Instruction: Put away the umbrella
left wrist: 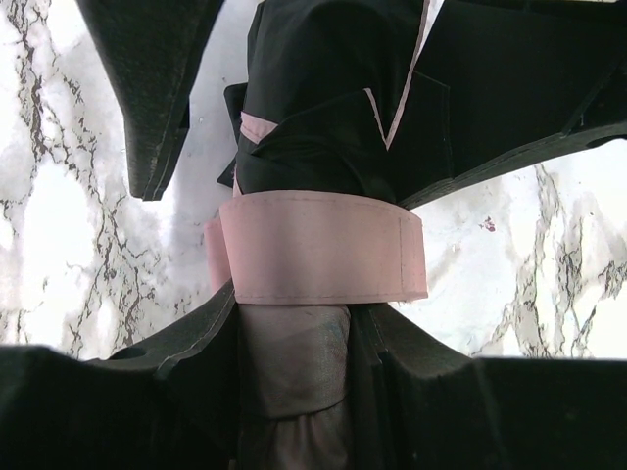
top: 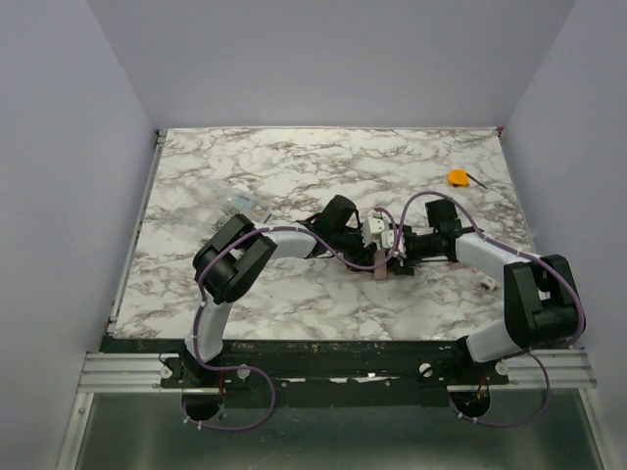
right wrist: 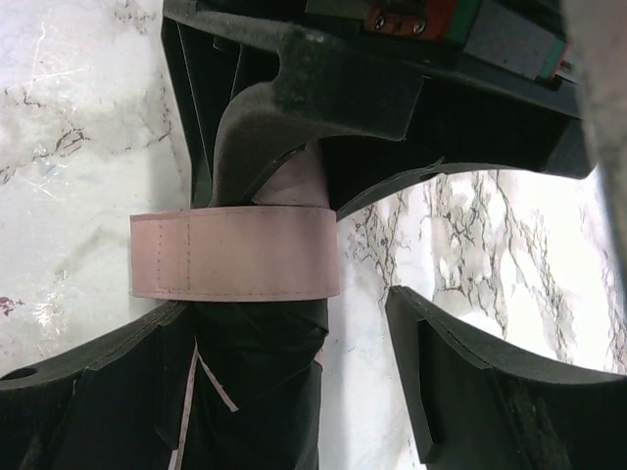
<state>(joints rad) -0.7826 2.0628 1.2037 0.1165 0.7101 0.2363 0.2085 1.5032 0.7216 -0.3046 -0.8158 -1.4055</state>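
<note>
The umbrella (top: 380, 270) lies folded at the table's middle, mostly hidden between my two grippers. Up close its canopy (left wrist: 323, 117) looks dark with pink edging, and a pink strap (left wrist: 323, 250) is wrapped round it. My left gripper (left wrist: 294, 338) is shut on the pinkish end of the umbrella just below the strap. My right gripper (right wrist: 284, 318) is open around the dark canopy (right wrist: 255, 392) on the other side of the strap (right wrist: 235, 253). Its left finger lies against the fabric and its right finger (right wrist: 460, 382) stands apart.
A small orange object (top: 458, 176) lies at the far right of the marble table (top: 294, 166). A clear packet (top: 240, 203) lies at the left, beside the left arm. Grey walls enclose the table on three sides.
</note>
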